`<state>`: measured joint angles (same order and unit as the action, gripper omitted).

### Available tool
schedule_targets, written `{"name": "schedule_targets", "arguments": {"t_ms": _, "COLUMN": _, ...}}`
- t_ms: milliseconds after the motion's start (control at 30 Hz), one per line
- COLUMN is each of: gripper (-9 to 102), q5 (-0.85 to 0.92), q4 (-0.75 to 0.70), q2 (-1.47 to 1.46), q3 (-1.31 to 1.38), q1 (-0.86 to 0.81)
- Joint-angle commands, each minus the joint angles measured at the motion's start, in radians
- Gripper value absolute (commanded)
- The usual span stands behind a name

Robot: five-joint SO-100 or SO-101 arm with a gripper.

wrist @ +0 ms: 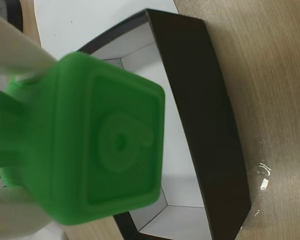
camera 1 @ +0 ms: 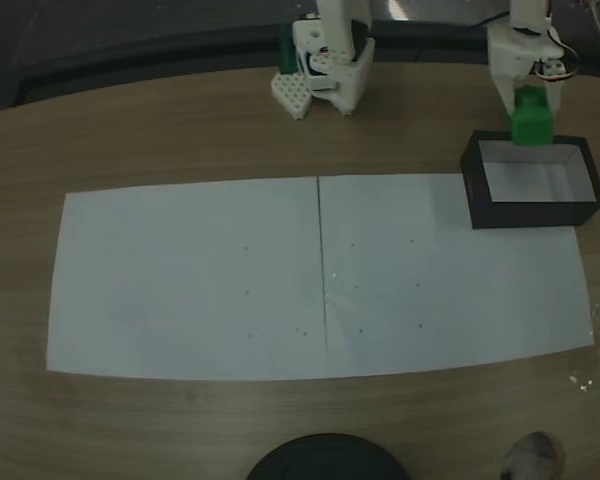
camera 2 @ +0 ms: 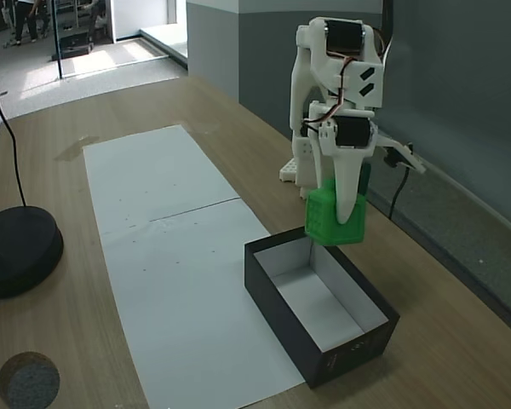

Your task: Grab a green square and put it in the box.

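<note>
1. Wood-grain surface (camera 2: 94, 111) carries white paper sheets (camera 1: 190, 280) laid side by side, and in a fixed view a black round stand base (camera 2: 17, 251) sits nearest the camera, well apart from the fingers.
2. Just below the fingers stands the box (camera 2: 285, 328), black outside and white inside, open at the top; nothing shows on the visible part of its floor in any view.
3. The fingers (camera 2: 339, 223) are pinching the green square (camera 2: 336, 217), one white finger running down its outer face. It hangs in the air, clear of the box rim.
4. In the wrist view the green square (wrist: 97, 142) looms closest to the lens, its raised emblem facing the camera, with the box (wrist: 210, 120) opening behind and beneath it.
5. Judged from this, the grab and the carry are done. What is left is letting go, perhaps after a short move inward, since in a fixed view the green square (camera 1: 530, 118) seems to hang over the far wall of the box (camera 1: 530, 213) rather than its middle.
6. Hard to make out: the second finger is mostly hidden behind the cube, and the cube covers part of the box floor in the wrist view.
7. Farthest back stands the arm's white base (camera 1: 320, 75).
</note>
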<state>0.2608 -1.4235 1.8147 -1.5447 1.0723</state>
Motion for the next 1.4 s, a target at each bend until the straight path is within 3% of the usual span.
{"name": "schedule_targets", "arguments": {"t_ms": 0, "gripper": 9, "q5": 0.008, "q4": 0.060, "q2": -0.002, "q3": 0.020, "q1": -0.005}}
{"name": "schedule_targets", "arguments": {"t_ms": 400, "gripper": 11, "q5": -0.012, "q4": 0.166, "q2": -0.156, "q3": 0.021, "q1": -0.069}}
{"name": "schedule_targets", "arguments": {"t_ms": 600, "gripper": 38, "q5": -0.075, "q4": 0.137, "q2": -0.158, "q3": 0.058, "q1": -0.071}}
{"name": "schedule_targets", "arguments": {"t_ms": 767, "gripper": 28, "q5": -0.081, "q4": 0.058, "q2": -0.117, "q3": 0.126, "q1": -0.100}}
{"name": "schedule_targets", "arguments": {"t_ms": 967, "gripper": 0, "q5": -0.103, "q4": -0.081, "q2": 0.187, "q3": 0.238, "q1": -0.321}}
{"name": "schedule_targets", "arguments": {"t_ms": 1133, "gripper": 0, "q5": -0.172, "q4": -0.163, "q2": 0.600, "q3": 0.149, "q1": -0.618}}
{"name": "schedule_targets", "arguments": {"t_ms": 1367, "gripper": 0, "q5": -0.172, "q4": -0.140, "q2": 1.229, "q3": -0.155, "q1": -1.048}}
